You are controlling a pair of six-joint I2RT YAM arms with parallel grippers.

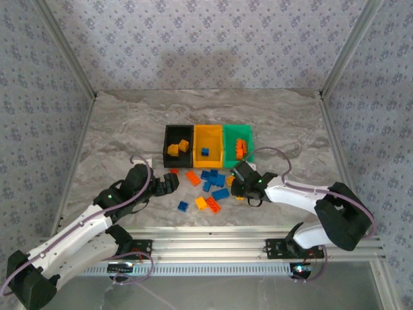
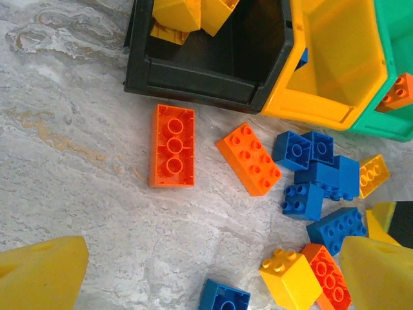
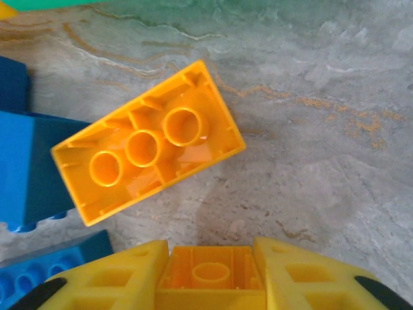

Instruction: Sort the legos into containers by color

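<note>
while a small yellow-orange brick (image 3: 210,276) is being pinched by the narrowly set right gripper (image 3: 210,258), in front and right of the yellow-orange bin (image 1: 208,127), the left gripper (image 2: 213,258) is being held wide open, empty, above loose legos (image 2: 248,158) in front and left of that bin.

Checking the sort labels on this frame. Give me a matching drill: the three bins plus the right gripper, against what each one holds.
Column 1
1. black bin
2. yellow bin
3. green bin
4. right gripper

Column 2
A. one blue brick inside
B. red-orange bricks inside
C. small yellow brick between its fingers
D. yellow bricks inside

Pairs: 1-D, 2-A, 3-B, 4-C
</note>
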